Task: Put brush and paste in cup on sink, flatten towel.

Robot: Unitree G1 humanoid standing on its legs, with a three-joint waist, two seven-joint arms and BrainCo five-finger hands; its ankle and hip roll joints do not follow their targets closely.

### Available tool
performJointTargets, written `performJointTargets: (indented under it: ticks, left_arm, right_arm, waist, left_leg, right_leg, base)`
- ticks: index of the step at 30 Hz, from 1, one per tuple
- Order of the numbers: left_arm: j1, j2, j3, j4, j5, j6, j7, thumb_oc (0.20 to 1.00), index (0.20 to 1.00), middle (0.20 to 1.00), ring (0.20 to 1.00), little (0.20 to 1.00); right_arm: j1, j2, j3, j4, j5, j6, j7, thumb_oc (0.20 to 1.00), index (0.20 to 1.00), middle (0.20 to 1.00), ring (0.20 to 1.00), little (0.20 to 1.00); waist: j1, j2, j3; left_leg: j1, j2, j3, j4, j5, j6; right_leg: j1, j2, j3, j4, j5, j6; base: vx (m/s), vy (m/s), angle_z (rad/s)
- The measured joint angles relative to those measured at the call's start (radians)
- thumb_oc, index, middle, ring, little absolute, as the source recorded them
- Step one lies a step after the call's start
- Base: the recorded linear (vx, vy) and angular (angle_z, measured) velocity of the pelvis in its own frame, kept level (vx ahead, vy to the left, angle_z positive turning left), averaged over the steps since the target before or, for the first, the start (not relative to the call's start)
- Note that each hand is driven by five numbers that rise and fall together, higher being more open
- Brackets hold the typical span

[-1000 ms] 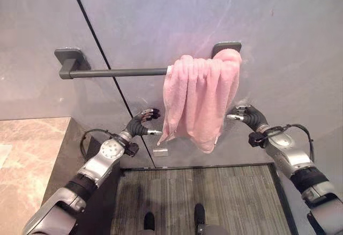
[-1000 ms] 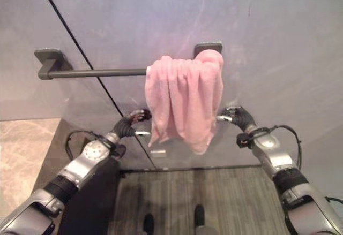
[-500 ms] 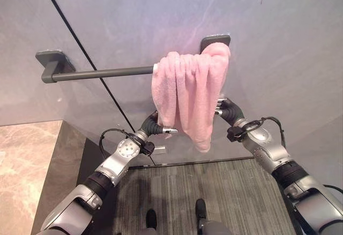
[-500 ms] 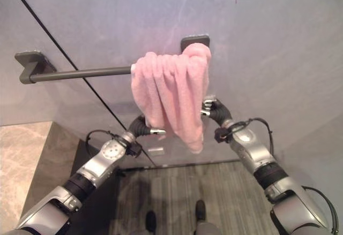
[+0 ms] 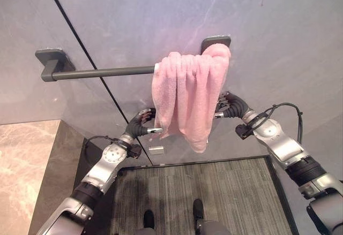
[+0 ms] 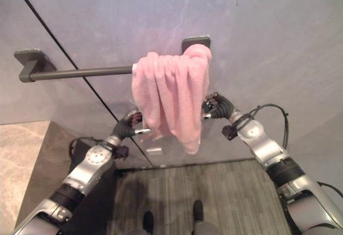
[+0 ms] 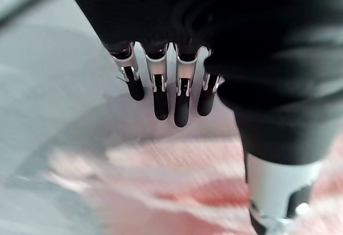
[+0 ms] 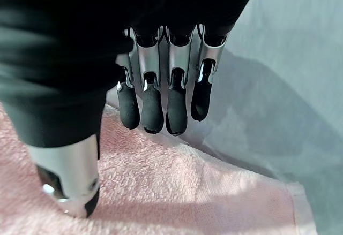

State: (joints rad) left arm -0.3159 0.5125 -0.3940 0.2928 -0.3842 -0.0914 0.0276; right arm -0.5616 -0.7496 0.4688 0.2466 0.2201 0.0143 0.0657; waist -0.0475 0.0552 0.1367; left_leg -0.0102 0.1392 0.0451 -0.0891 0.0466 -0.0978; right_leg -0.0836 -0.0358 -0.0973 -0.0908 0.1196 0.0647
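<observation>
1. In the left eye view there was one pink towel (image 5: 188,98), bunched into folds and hanging over the right end of one dark towel bar (image 5: 102,73) fixed to the wall by two dark brackets. The left hand (image 5: 140,123) was at the towel's lower left edge, its fingers loosely bent and its thumb pointing at the cloth. The right hand (image 5: 231,105) was at the towel's right edge, fingers reaching toward the fabric. Whether either hand actually pinched the cloth could not be told from here.

2. In the right eye view the same single towel (image 6: 171,98) hung from the bar (image 6: 80,73) between the two hands. The grey wall (image 6: 257,37) had one dark vertical seam running down it. One small pale tag sat low on the wall under the towel. Below lay a dark striped floor mat (image 6: 214,192), and a beige marble surface (image 6: 19,165) showed at the left.

3. In the left wrist view the left hand's fingers (image 7: 161,98) were extended and relaxed above the blurred pink towel (image 7: 161,192), holding nothing.

4. In the right wrist view the right hand's fingers (image 8: 153,106) were straight and slack just above the towel (image 8: 177,187), with the thumb (image 8: 67,179) lying over the cloth; nothing was grasped.
</observation>
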Motion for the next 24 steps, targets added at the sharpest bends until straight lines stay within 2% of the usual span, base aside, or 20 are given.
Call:
performJointTargets:
  ticks: [4, 13, 22, 24]
  left_arm:
    - [0.01, 0.002, 0.0, 0.002, 0.0, 0.008, 0.0, 1.0, 1.0, 1.0, 1.0, 1.0]
    - [0.01, 0.001, -0.003, 0.003, 0.003, 0.011, -0.002, 1.0, 1.0, 1.0, 1.0, 1.0]
    - [0.011, -0.008, -0.007, 0.012, 0.007, 0.014, -0.012, 1.0, 1.0, 1.0, 1.0, 1.0]
    - [0.01, -0.014, -0.013, 0.033, 0.006, 0.015, -0.012, 1.0, 1.0, 1.0, 1.0, 1.0]
  right_arm:
    - [0.0, 0.029, -0.009, 0.003, 0.002, 0.008, 0.0, 1.0, 1.0, 1.0, 1.0, 1.0]
    - [-0.002, 0.07, -0.001, 0.005, 0.082, 0.034, 0.002, 1.0, 1.0, 1.0, 1.0, 1.0]
    - [-0.002, 0.08, 0.019, -0.004, 0.111, 0.04, 0.013, 1.0, 1.0, 1.0, 1.0, 1.0]
    - [-0.003, 0.118, 0.025, 0.008, 0.11, 0.042, 0.008, 1.0, 1.0, 1.0, 1.0, 1.0]
  waist:
    - [0.001, 0.0, 0.0]
    - [-0.011, 0.005, 0.001]
    - [-0.018, 0.02, -0.003]
    - [-0.019, 0.027, -0.008]
  left_leg:
    - [0.009, 0.0, 0.016, 0.0, -0.007, 0.009]
    - [0.016, -0.001, 0.016, 0.0, -0.002, 0.003]
    - [0.028, -0.001, 0.015, 0.0, -0.002, 0.003]
    - [0.034, -0.001, 0.015, 0.0, -0.002, 0.003]
  right_leg:
    - [0.001, -0.001, 0.01, -0.001, 0.003, 0.0]
    - [0.009, 0.0, 0.009, 0.005, 0.008, -0.006]
    - [0.021, -0.001, 0.008, 0.005, 0.006, -0.003]
    - [0.028, -0.001, 0.008, 0.005, 0.008, -0.006]
  base:
    - [-0.03, -0.007, -0.1]
    - [0.0, -0.001, 0.0]
    - [0.0, 0.0, 0.0]
    - [0.0, 0.0, 0.0]
